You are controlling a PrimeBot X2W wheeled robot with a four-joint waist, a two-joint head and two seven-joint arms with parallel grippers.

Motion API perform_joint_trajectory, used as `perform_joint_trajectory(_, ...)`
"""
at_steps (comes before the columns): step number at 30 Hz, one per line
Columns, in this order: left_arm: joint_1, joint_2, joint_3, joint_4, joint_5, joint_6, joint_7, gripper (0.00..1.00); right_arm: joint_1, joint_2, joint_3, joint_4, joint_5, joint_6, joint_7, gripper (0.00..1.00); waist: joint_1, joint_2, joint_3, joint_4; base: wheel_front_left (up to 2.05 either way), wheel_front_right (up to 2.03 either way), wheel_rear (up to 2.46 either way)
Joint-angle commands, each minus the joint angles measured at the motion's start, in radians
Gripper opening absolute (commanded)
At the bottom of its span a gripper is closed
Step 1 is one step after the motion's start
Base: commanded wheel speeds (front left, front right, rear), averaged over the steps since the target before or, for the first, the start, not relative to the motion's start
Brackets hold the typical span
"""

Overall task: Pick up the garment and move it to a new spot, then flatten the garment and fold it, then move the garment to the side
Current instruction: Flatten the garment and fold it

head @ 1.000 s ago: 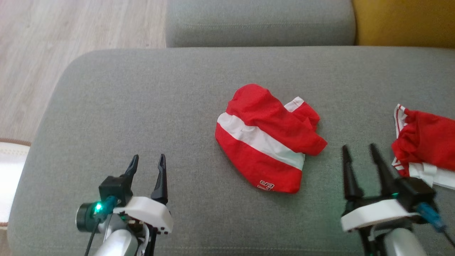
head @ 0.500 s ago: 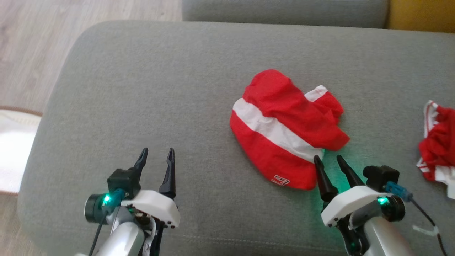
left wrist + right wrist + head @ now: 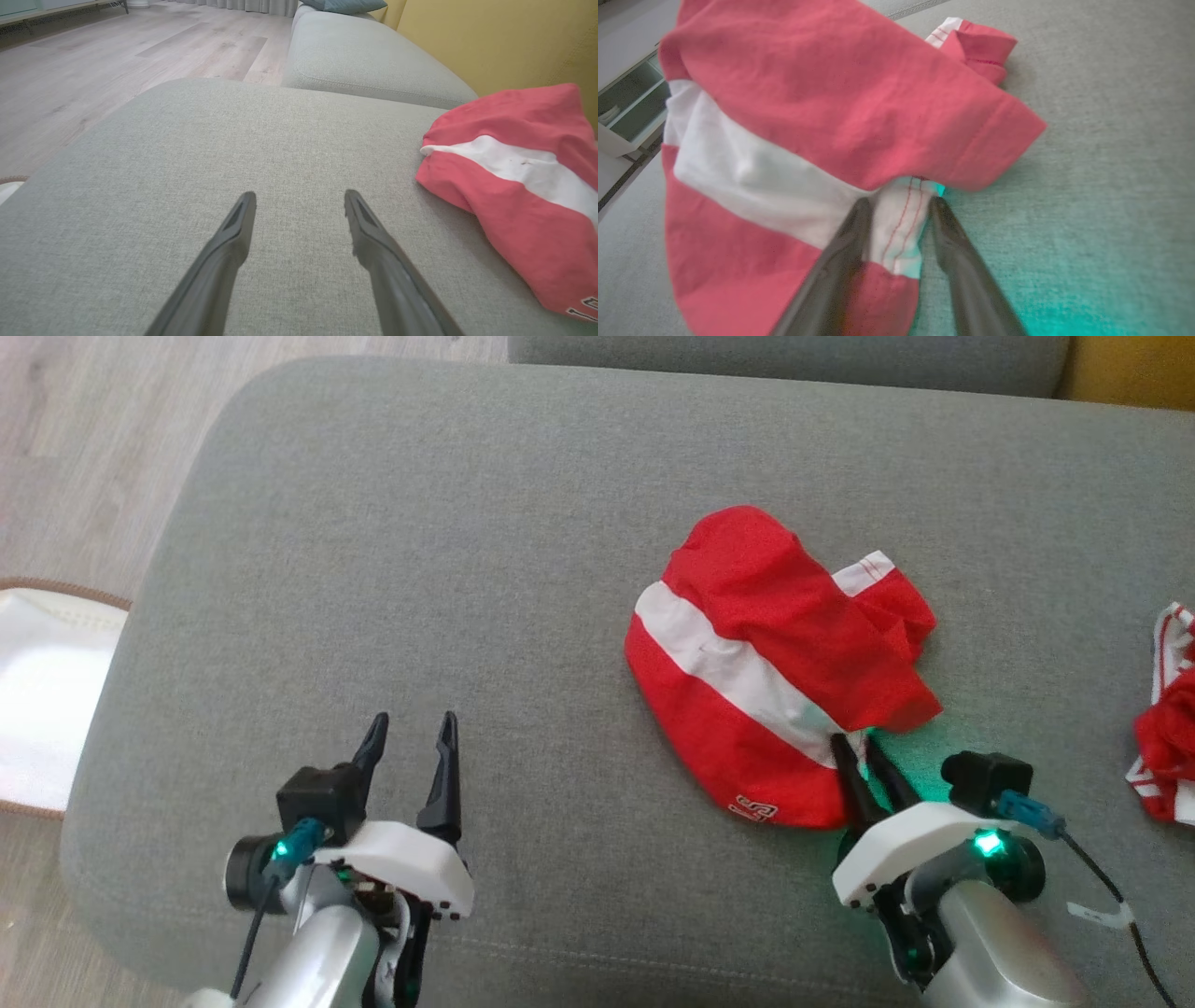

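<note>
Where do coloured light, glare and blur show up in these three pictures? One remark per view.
Head view: green glow by the right claw tints the cushion beside the garment; the white object at the left edge is blown out. Right wrist view: teal cast on the cushion, fingers blurred. Left wrist view: even daylight, left claw sharp.

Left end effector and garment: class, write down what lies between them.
Bare grey cushion: nothing lies between the left end effector and the garment, as the head and left wrist views show.
</note>
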Motion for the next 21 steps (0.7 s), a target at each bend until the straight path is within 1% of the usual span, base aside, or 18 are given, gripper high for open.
perform_joint_trajectory(1, -0.049, 0.005, 0.048, -0.021, 0.0, -0.005, -0.012, 1.0, -0.034, -0.002, 0.036, -0.002, 0.006, 0.007, -0.021, 0.0, 0.0, 0.0, -0.005, -0.008, 0.0, 0.0, 0.0)
perform_joint_trajectory(7, -0.039, 0.003, 0.064, -0.012, 0.005, -0.008, -0.012, 1.0, -0.04, -0.002, 0.013, 0.025, -0.036, 0.007, -0.055, 0.0, 0.0, 0.0, -0.026, -0.041, 0.0, 0.0, 0.0)
perform_joint_trajectory(12, -0.027, -0.003, 0.079, -0.017, 0.012, -0.014, -0.012, 1.0, -0.003, -0.002, -0.051, -0.006, -0.134, 0.007, -0.073, 0.0, 0.0, 0.0, -0.059, -0.099, 0.0, 0.0, 0.0)
perform_joint_trajectory(16, -0.026, -0.003, 0.088, -0.02, 0.018, -0.021, -0.012, 1.0, 0.041, -0.002, -0.127, -0.076, -0.256, 0.007, -0.049, 0.0, 0.0, 0.0, -0.07, -0.147, 0.0, 0.0, 0.0)
perform_joint_trajectory(18, -0.029, -0.003, 0.091, -0.019, 0.021, -0.025, -0.012, 1.0, 0.066, -0.002, -0.177, -0.131, -0.334, 0.007, -0.028, 0.0, 0.0, 0.0, -0.071, -0.172, 0.0, 0.0, 0.0)
perform_joint_trajectory(21, -0.041, -0.005, 0.089, -0.016, 0.025, -0.033, -0.012, 1.0, 0.101, -0.002, -0.267, -0.227, -0.402, 0.007, 0.01, 0.0, 0.0, 0.0, -0.065, -0.208, 0.0, 0.0, 0.0)
